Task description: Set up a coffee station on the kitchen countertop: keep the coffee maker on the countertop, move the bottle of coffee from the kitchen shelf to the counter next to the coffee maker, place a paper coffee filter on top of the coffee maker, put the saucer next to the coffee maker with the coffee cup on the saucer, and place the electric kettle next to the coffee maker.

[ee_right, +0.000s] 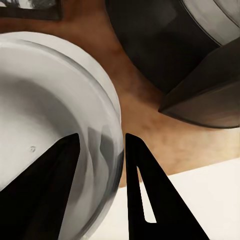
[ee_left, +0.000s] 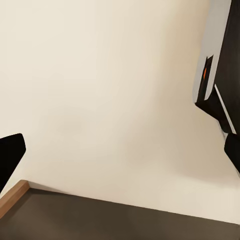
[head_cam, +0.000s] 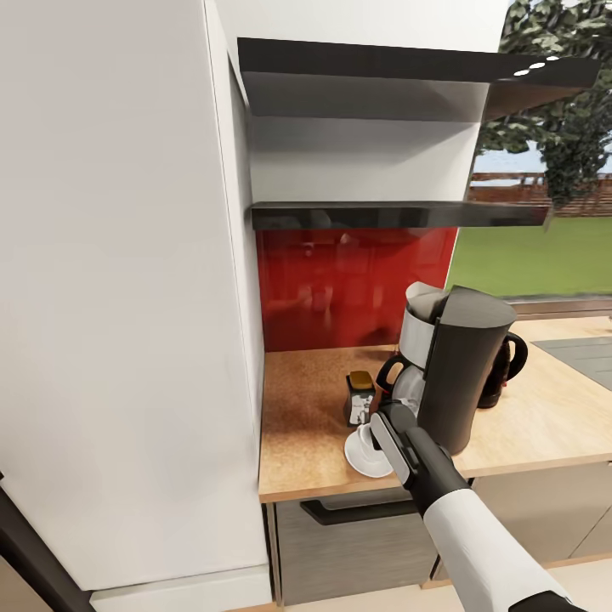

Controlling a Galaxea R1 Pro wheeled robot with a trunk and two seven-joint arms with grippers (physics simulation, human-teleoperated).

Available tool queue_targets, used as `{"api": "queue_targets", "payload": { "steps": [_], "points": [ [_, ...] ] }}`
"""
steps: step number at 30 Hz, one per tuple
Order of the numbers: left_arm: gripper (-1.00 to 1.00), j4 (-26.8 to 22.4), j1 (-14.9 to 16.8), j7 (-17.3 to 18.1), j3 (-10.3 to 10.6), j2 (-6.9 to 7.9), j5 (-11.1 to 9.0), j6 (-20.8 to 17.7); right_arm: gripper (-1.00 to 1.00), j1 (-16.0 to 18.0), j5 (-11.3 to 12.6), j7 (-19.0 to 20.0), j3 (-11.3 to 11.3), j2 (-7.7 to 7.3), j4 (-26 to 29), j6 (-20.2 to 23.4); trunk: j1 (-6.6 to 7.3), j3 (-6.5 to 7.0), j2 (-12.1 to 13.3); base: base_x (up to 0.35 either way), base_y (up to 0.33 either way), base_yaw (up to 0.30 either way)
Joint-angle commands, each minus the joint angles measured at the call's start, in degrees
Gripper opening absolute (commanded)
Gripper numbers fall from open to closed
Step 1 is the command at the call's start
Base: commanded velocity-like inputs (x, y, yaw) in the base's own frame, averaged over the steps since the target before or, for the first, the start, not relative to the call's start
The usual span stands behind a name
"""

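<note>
Right claw (ee_right: pixel 102 175): fingers astride the coffee cup (ee_right: pixel 55 125) rim, not gripping it | cup on saucer (head_cam: pixel 361 463) (beside coffee maker (head_cam: pixel 463 365)) | left claw: state unclear.

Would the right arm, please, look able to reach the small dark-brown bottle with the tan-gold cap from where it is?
Probably yes: the right gripper hangs at the white coffee cup on the saucer, and the bottle stands just behind, nothing between them.

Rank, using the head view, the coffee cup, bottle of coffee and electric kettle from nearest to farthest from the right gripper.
1. Coffee cup: at the right gripper, on the saucer.
2. Bottle of coffee: just behind the cup.
3. Electric kettle: beyond the coffee maker, to its right.
</note>
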State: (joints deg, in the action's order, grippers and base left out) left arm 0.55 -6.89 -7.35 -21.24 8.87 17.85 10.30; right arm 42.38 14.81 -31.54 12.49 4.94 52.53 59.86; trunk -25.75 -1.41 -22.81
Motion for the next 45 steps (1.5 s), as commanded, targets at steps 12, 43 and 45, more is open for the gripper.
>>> {"api": "queue_targets", "payload": {
  "steps": [12,43,45],
  "points": [
    [1.00,0.1,0.0,-0.2,-0.4,0.01,0.7,0.2,-1.00,0.0,0.6,-0.5,0.2,-0.05,-0.5,-0.5,-0.04,-0.12,-0.1,0.000,0.000,0.000],
    [1.00,0.1,0.0,-0.2,-0.4,0.00,0.7,0.2,1.00,0.0,0.9,-0.3,0.1,0.07,-6.4,-7.3,-0.04,-0.12,-0.1,0.000,0.000,0.000],
    [1.00,0.1,0.0,-0.2,-0.4,0.02,0.7,0.2,1.00,0.0,0.9,-0.2,0.1,0.07,-6.2,-7.3,-0.04,-0.12,-0.1,0.000,0.000,0.000]
  ]
}}
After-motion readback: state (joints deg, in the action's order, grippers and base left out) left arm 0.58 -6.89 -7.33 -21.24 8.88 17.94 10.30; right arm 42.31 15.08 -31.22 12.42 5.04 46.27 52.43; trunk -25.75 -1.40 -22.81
